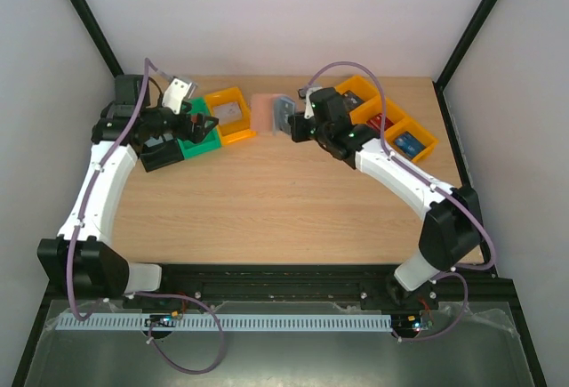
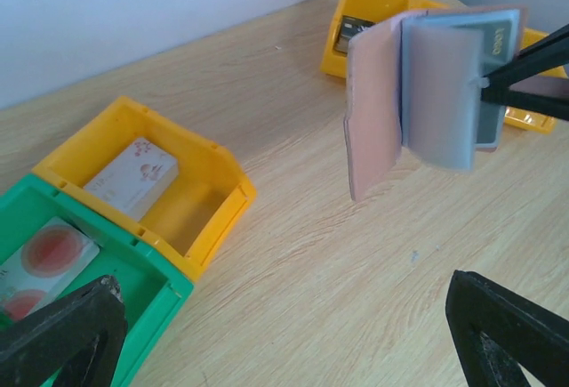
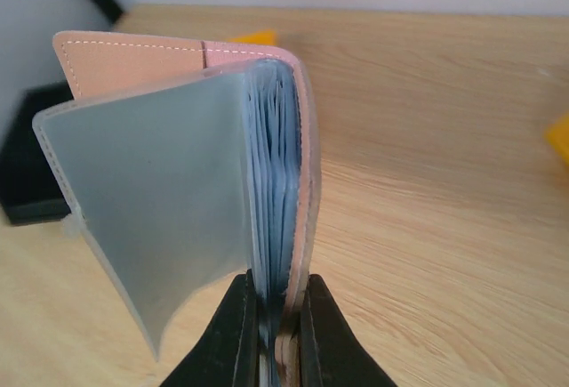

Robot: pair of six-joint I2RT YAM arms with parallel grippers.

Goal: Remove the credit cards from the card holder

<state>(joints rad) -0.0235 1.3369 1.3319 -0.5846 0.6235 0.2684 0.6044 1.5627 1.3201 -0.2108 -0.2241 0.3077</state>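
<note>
**Holder up, one more card to pull**

The right gripper [image 3: 271, 316] is pinched tight on the holder's [image 3: 178, 182] lower edge and holds it upright and fanned open above the table [image 2: 293, 253], well apart from the left arm. The left gripper [image 2: 280, 338] hangs empty with its jaws spread wide, over the green bin [image 2: 169, 289]. One card [image 2: 133, 173] lies in the orange bin [image 2: 222, 205] and another [image 2: 44, 258] in the green. A grey card [image 2: 498, 44] seems to sit in a far sleeve, though the view is partial. Judged mid-task: next, the left gripper must cross over, nip that card's exposed edge and draw it straight out.
</note>
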